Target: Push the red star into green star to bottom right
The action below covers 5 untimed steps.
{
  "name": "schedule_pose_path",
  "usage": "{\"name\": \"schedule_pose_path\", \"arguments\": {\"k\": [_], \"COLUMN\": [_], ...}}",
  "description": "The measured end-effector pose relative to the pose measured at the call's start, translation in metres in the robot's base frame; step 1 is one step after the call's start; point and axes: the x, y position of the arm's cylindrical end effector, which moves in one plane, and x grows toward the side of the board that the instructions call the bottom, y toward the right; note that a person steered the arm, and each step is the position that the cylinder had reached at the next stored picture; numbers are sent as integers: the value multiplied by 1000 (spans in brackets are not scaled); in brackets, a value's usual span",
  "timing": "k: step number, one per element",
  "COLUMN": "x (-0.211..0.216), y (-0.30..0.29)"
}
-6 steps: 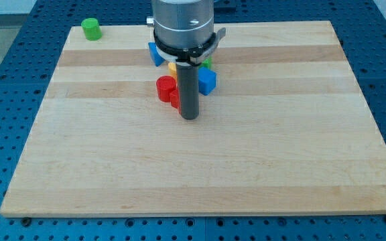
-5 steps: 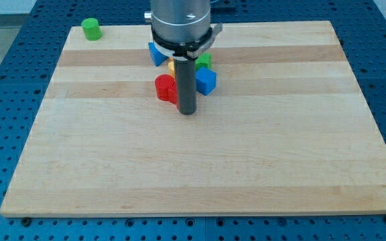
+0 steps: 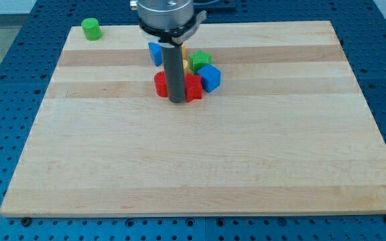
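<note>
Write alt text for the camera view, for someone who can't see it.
A dark rod's tip rests on a light wooden board, between a red cylinder block on the view's left and a red star block on its right. Just above them cluster a blue cube, a green star block, a yellow block and another blue block; a green cylinder block stands alone at top left.

— Any text, label, brand or number to read here?

— None. The pale wooden board (image 3: pixel 200 161) shows only its grain and bands, with no markings.

— And the blocks sitting on that board?

— All plain. The red star block (image 3: pixel 193 88), green star block (image 3: pixel 199 61), blue cube (image 3: pixel 210 77) and green cylinder (image 3: pixel 90 29) carry no letters or signs.

— The blue perforated table (image 3: pixel 5 60) around the board?

— Only rows of holes, no writing.
</note>
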Motion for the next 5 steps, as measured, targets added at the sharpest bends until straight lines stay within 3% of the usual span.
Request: {"name": "schedule_pose_path", "arguments": {"k": [5], "x": [-37], "y": [84]}}
